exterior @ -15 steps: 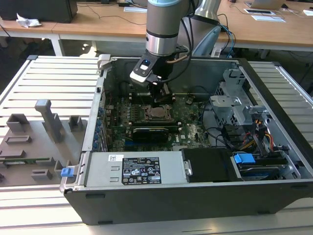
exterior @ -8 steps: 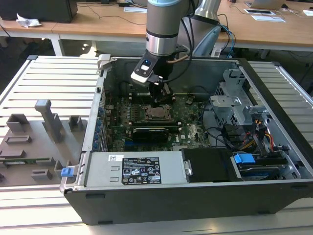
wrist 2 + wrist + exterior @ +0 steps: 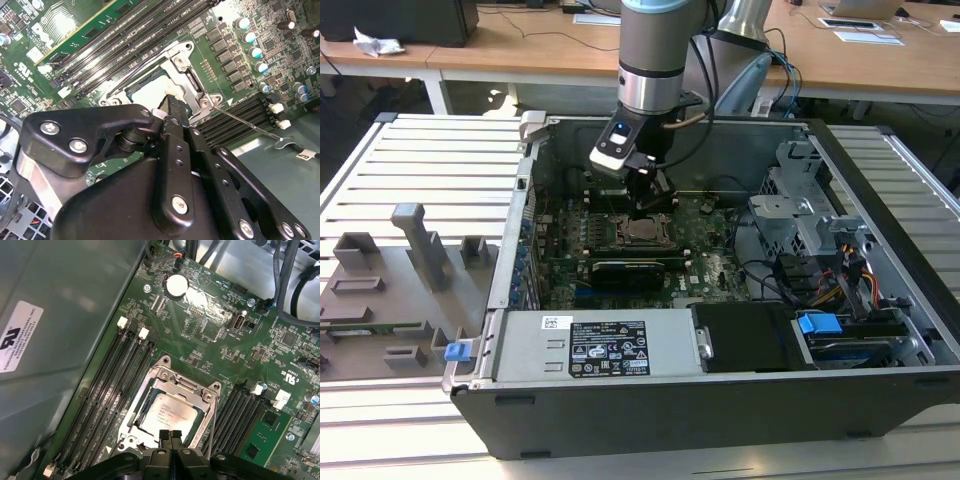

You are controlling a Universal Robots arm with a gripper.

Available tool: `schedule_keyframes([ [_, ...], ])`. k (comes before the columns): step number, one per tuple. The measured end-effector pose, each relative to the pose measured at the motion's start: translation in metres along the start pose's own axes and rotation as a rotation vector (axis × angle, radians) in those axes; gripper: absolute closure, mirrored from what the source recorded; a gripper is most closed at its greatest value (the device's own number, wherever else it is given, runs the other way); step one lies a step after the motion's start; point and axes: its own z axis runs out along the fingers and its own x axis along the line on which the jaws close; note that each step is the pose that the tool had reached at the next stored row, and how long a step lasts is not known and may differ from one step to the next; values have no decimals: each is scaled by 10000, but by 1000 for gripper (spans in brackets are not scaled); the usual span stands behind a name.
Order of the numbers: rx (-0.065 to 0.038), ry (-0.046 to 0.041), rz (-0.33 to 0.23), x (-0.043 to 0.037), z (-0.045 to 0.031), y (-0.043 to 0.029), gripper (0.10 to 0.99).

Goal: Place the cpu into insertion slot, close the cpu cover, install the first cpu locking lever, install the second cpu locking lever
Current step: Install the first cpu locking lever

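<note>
The cpu [image 3: 167,414] is sitting flat in its socket, and the cpu cover [image 3: 186,386] looks folded down around it, with the chip's grey top showing through the window. The gripper [image 3: 170,436] has its fingers pressed together with nothing between them. In the first wrist view the tip is right at the near edge of the cover, though I can't tell if it's actually touching.

In the second wrist view one thin locking lever [image 3: 250,125] sticks out away from the socket over the memory slots [image 3: 235,122], so I'd say it isn't latched yet.

My read is that this is the push-the-cover-flat, lever stage. To do it well, I'd keep that closed tip on the metal frame and never on the chip. Press straight down so it doesn't skate off onto the green motherboard [image 3: 210,330] parts nearby. It's tight inside the computer case [image 3: 650,400], so go slow.
</note>
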Motion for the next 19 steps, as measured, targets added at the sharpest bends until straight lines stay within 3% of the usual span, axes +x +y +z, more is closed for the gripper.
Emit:
schedule_keyframes([
  [19, -36, -26, -753, 0, 0, 0, 980],
])
